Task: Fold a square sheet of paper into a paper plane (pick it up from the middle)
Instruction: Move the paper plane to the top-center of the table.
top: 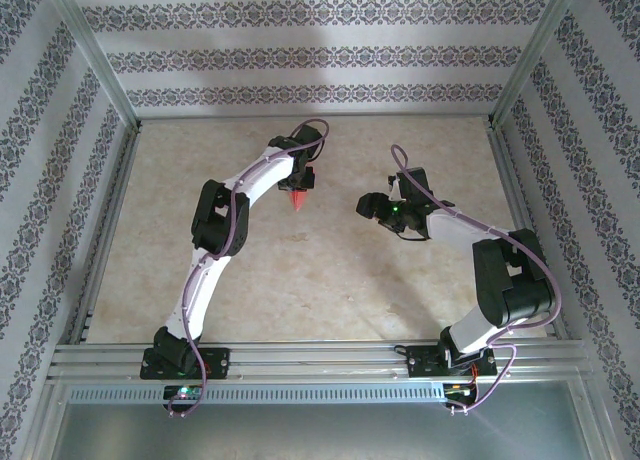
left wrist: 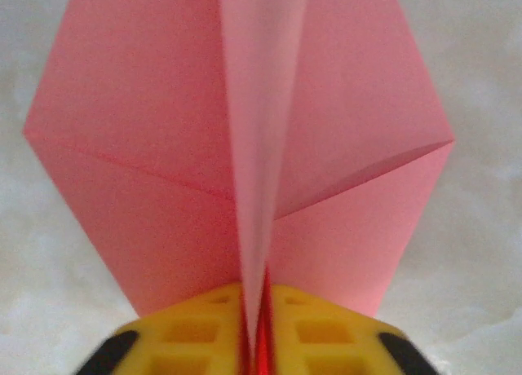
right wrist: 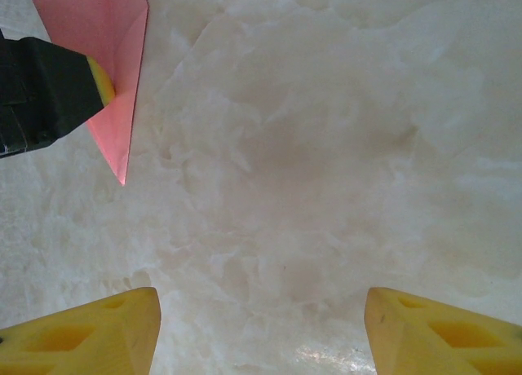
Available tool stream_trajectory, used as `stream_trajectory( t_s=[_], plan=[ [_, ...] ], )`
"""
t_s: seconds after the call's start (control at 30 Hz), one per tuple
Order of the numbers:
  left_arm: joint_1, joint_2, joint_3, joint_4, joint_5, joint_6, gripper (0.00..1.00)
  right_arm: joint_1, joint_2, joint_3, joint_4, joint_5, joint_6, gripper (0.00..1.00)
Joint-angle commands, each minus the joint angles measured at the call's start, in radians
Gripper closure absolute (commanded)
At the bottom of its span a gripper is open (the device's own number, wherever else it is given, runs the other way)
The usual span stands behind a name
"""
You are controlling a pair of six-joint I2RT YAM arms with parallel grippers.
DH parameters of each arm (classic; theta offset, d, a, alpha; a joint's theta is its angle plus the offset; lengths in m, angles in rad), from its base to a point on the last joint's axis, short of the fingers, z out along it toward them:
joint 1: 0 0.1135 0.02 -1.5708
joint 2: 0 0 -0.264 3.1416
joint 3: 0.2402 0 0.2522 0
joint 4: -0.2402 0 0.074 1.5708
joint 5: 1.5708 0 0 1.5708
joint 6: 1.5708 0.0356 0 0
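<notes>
I see the marbled table [top: 300, 280] spread under both arms. My right gripper [right wrist: 261, 330] is released, its yellow fingers [right wrist: 90, 334] wide apart at the bottom corners of its wrist view. My left gripper [left wrist: 254, 326] is clenched on the paper plane [left wrist: 147, 147], held just above centre in the top view. I judge it featherlight, limp at the wings and easily crumpled. The layered centre crease [left wrist: 253, 187] is its stiffest part, so I would pinch there, gently.
</notes>
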Motion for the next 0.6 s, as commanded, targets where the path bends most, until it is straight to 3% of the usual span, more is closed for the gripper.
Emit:
stream_trajectory(
  t_s=[0.0, 0.57],
  plan=[
    [0.020, 0.027, 0.039, -0.072, -0.002, 0.009, 0.78, -0.012, -0.009, -0.004, -0.010, 0.000, -0.012, 0.32],
    [0.019, 0.057, 0.028, -0.095, -0.023, -0.071, 0.58, -0.014, 0.002, -0.014, 0.001, -0.011, -0.003, 0.32]
  ],
)
